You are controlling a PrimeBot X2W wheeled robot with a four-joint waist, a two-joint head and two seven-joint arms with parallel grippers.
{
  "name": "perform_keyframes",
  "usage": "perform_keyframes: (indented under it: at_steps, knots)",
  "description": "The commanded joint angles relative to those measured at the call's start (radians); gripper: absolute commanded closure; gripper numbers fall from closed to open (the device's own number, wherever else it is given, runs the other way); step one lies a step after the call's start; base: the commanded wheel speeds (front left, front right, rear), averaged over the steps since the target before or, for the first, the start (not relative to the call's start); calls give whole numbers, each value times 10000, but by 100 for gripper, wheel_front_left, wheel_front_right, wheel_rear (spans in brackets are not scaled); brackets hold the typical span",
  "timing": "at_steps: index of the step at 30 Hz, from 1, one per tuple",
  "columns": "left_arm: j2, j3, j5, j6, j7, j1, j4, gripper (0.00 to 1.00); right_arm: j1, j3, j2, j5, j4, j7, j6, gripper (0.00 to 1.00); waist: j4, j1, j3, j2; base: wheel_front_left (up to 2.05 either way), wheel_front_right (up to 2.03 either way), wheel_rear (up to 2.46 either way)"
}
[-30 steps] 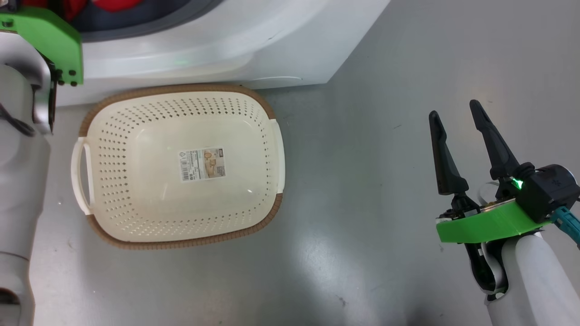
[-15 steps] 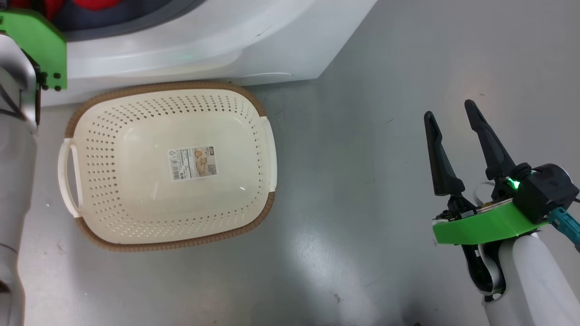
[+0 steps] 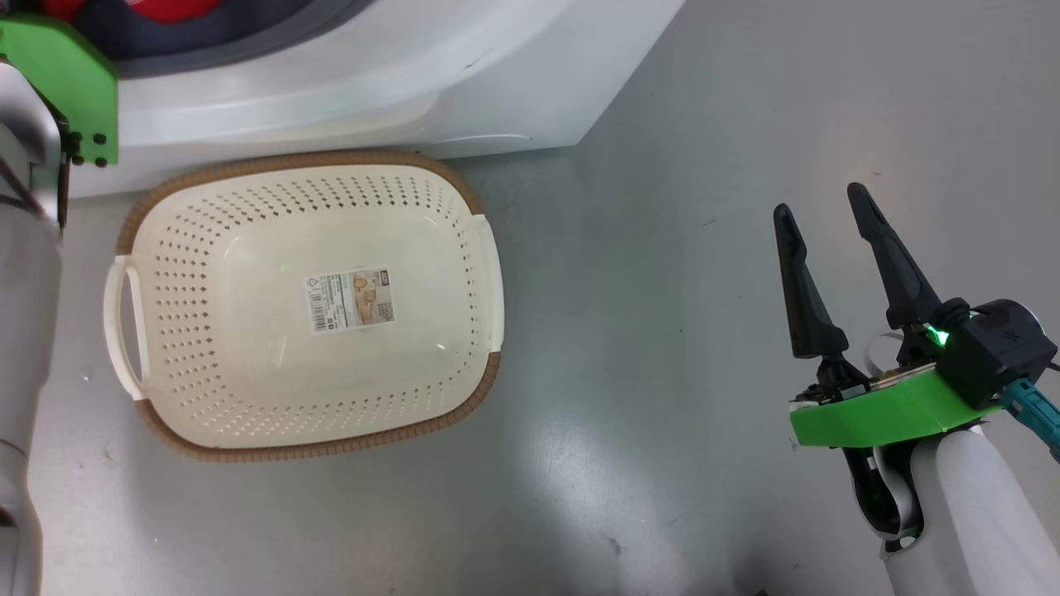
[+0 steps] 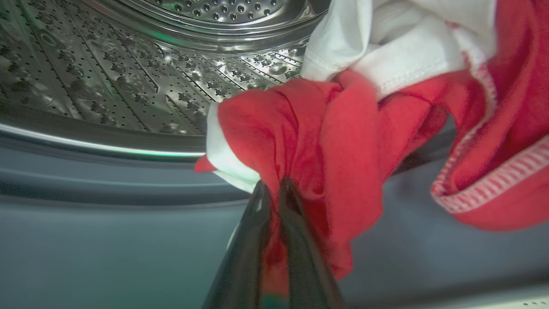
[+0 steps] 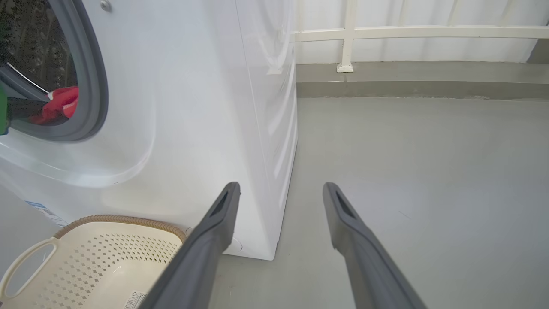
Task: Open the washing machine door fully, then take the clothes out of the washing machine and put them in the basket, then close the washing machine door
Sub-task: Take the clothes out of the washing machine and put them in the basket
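Grey floor point(image 3: 662, 372), white rail point(image 5: 420, 32), perhaps curtain point(image 5: 429, 50) behind, basket point(image 3: 306, 451) beside washing machine point(image 3: 373, 83)

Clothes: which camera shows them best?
Left wrist view: the clothes are close up, pinched by the left gripper. Head view catches a red sliver at top; right wrist view, a small distant red patch.

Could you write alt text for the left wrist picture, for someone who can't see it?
Two dark jaws are pinched shut on a fold of the clothes, red fabric with white trim, at the mouth of the washing machine. Behind lies the perforated steel drum; below, the grey rubber gasket.
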Motion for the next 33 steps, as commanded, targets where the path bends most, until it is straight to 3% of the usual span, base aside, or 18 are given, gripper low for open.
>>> perform_keyframes:
  at_steps: [1,18,33]
  knots:
    - [501,99,-72,44,-147,-147,-117,100,50,222,11,122,-247,-63,63,0,14,-1,-7,0,0,0,0]
    - [438,670,-1068,-232,-1769,660,-698,100,0,253,11,59,-43,-63,63,0,276,-1,-457,0,0,0,0]
    - [719,1386,-1460,-15,-1917,3757,-4996,100,143,329,11,66,249,-63,63,0,280,-1,-1711,0,0,0,0]
